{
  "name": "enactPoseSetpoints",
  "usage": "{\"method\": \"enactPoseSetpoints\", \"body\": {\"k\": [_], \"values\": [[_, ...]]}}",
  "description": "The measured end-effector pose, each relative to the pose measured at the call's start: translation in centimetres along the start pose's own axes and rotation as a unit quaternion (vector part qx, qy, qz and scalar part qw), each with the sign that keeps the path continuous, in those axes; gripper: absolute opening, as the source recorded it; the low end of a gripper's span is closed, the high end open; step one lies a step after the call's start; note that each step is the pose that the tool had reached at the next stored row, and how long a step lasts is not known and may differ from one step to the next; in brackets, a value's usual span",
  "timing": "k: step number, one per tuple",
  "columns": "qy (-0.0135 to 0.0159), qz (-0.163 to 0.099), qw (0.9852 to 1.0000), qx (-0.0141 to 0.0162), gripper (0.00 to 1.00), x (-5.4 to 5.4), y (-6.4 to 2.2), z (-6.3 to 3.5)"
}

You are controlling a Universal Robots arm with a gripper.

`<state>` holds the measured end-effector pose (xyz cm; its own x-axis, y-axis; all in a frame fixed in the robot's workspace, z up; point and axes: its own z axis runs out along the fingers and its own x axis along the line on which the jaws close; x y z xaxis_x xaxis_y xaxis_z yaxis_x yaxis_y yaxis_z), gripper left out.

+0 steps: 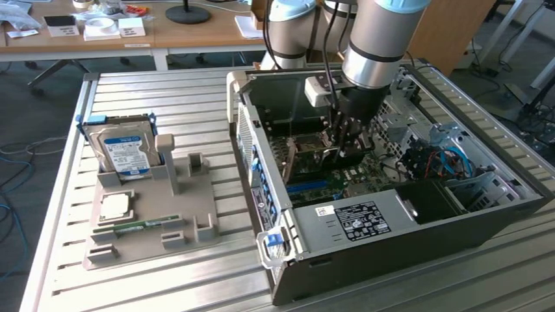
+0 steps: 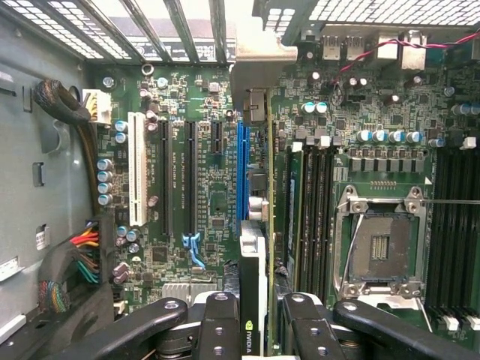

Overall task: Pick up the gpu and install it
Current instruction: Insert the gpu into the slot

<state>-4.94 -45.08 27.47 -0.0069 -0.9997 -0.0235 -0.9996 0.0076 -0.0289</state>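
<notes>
Black-fingered, your gripper is clamped on the gpu, which hangs edge-on along the blue slot. Watch alignment: if the card's edge sits slightly beside the blue slot, pressing down could jam its contacts against the slot wall, or its bracket could snag the case beyond the slot.
</notes>
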Motion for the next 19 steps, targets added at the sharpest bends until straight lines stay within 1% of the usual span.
{"method": "enactPoseSetpoints", "body": {"k": [6, 9, 16, 19], "values": [[0.0000, 0.000, 1.0000, 0.0001, 0.27, 0.00, 0.02, 0.03], [-0.0001, 0.000, 1.0000, 0.0015, 0.27, 0.01, 0.11, 0.20], [-0.0001, -0.001, 1.0000, 0.0024, 0.27, 0.01, 0.53, 0.34], [0.0000, -0.002, 1.0000, 0.0024, 0.27, 0.01, 0.57, 0.34]]}}
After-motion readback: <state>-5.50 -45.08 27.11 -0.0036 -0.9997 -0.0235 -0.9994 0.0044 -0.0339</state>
